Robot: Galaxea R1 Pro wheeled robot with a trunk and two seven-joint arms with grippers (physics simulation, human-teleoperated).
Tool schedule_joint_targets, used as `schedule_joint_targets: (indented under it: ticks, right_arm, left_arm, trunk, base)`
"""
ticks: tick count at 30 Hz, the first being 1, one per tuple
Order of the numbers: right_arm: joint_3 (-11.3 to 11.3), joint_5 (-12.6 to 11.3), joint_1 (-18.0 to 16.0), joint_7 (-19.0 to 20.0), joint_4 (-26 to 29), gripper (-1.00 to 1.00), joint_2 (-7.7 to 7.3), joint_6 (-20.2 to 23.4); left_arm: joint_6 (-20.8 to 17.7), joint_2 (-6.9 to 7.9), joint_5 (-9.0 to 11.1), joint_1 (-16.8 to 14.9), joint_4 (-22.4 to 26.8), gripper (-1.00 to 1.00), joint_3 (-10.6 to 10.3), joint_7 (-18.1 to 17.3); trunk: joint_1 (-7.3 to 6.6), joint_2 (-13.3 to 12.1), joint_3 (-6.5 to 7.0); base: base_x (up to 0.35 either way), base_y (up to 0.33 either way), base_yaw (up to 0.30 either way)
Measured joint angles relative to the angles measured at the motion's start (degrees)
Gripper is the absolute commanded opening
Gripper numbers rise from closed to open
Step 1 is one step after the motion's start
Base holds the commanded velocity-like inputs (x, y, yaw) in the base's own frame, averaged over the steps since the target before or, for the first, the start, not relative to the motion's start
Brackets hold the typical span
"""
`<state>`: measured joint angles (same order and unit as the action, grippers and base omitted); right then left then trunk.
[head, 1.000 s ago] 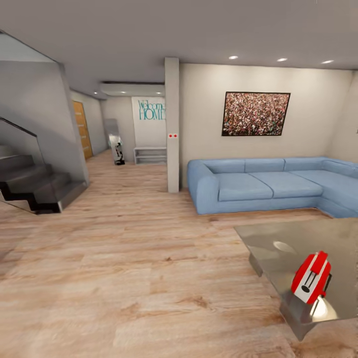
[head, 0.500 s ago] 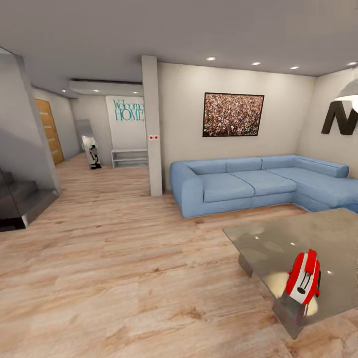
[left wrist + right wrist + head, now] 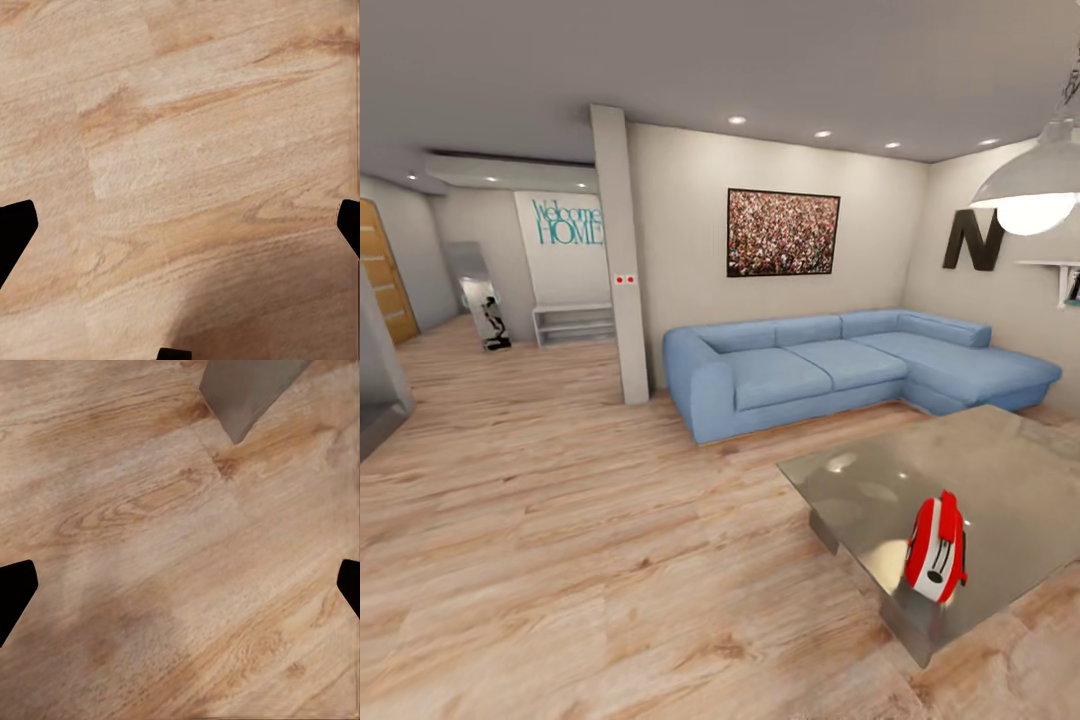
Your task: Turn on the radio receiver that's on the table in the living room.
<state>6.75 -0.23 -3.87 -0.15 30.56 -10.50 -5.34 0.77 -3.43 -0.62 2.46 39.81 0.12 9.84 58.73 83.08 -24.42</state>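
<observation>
The red radio receiver [image 3: 937,548] stands upright near the near corner of the low glass-topped table [image 3: 1000,465], at the lower right of the head view. Its white side trim and slot marks face me. In the left wrist view, my left gripper [image 3: 182,229] is open over bare wood floor, its dark fingertips [image 3: 15,232] far apart at the frame's sides. My right gripper [image 3: 182,585] is open too, above the floor, with a grey corner of the table [image 3: 251,390] ahead of it. Neither gripper holds anything.
A long blue L-shaped sofa [image 3: 830,365] lines the far wall under a crowd picture [image 3: 782,232]. A black letter N [image 3: 974,240] and a white pendant lamp [image 3: 1032,190] are at the right. A white pillar [image 3: 622,270] stands left of the sofa. Wood floor [image 3: 580,540] stretches between me and the table.
The whole head view has shifted left as the camera turned right: the stairs have slid almost out, and the lamp and letter N have come in. The radio stays put on the table.
</observation>
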Motion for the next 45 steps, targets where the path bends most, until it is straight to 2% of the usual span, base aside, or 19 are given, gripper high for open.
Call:
schedule_joint_targets:
  ticks: [2,6,12,15,16,21,26,31,38,40,42,45]
  right_arm:
    - [2.33,0.09,0.00,0.37,0.02,1.00,-0.79,0.00]
    - [3.89,0.14,0.00,1.60,0.02,1.00,-2.13,-0.01]
    - [4.93,-0.08,0.00,11.62,0.11,1.00,-5.04,0.12]
    - [7.11,-0.05,0.00,15.24,0.36,1.00,-5.76,0.22]
    - [8.33,-0.07,-0.01,16.41,0.54,1.00,-6.00,0.23]
    - [8.96,-0.30,-0.05,17.05,0.51,1.00,-6.04,0.24]
    - [9.32,-0.50,0.00,18.51,0.47,1.00,-6.11,0.24]
    - [9.63,-0.69,0.00,22.53,0.23,1.00,-6.09,0.24]
    - [9.46,-0.73,0.00,23.92,-0.44,1.00,-5.68,0.30]
    - [9.42,-0.73,0.00,26.15,-0.60,1.00,-5.65,0.32]
    - [9.40,-0.73,0.00,30.02,-0.64,1.00,-5.66,0.34]
    - [9.57,-0.57,0.00,38.42,-0.65,1.00,-5.94,0.44]
  left_arm:
    - [0.14,0.00,0.00,0.00,0.00,1.00,0.04,0.00]
    - [0.25,0.02,0.00,0.00,0.00,1.00,0.12,0.00]
    - [2.03,0.09,0.00,0.00,-0.04,1.00,0.30,0.00]
    - [3.13,0.05,0.00,0.00,-0.07,1.00,0.39,0.14]
    - [3.56,0.02,0.06,0.00,-0.08,1.00,0.42,1.35]
    - [3.78,-0.05,0.22,-0.11,-0.36,1.00,0.32,3.34]
    - [3.80,-0.12,0.26,0.00,-0.16,1.00,0.30,3.55]
    - [3.80,-0.12,0.23,0.00,-0.17,1.00,0.26,3.60]
    - [3.74,-0.09,0.18,0.00,-0.17,1.00,0.13,3.60]
    - [3.66,-0.09,0.18,0.00,-0.14,1.00,0.04,3.65]
    - [3.48,-0.13,0.18,0.00,-0.12,1.00,0.00,3.71]
    - [3.27,-0.16,0.18,0.00,-0.10,1.00,-0.02,3.76]
  trunk:
    - [0.00,0.00,0.04]
    - [0.00,0.00,0.08]
    - [0.00,0.00,0.09]
    - [0.00,0.00,0.09]
    - [0.00,0.00,0.09]
    - [-0.09,-0.07,0.06]
    - [0.00,0.00,0.09]
    - [0.00,0.00,0.09]
    - [0.00,0.00,0.09]
    - [0.00,0.00,0.09]
    - [0.00,0.00,0.09]
    - [0.00,0.00,0.09]
  base:
    - [0.002,0.001,-0.275]
    - [0.001,0.000,-0.275]
    - [0.000,0.000,-0.276]
    - [0.000,0.000,-0.278]
    - [0.000,0.000,-0.278]
    - [0.000,0.000,-0.278]
    - [0.000,0.000,-0.278]
    - [0.000,0.000,-0.278]
    - [0.000,0.000,-0.260]
    - [0.003,0.000,-0.089]
    - [0.052,0.000,-0.045]
    - [0.195,0.000,-0.019]
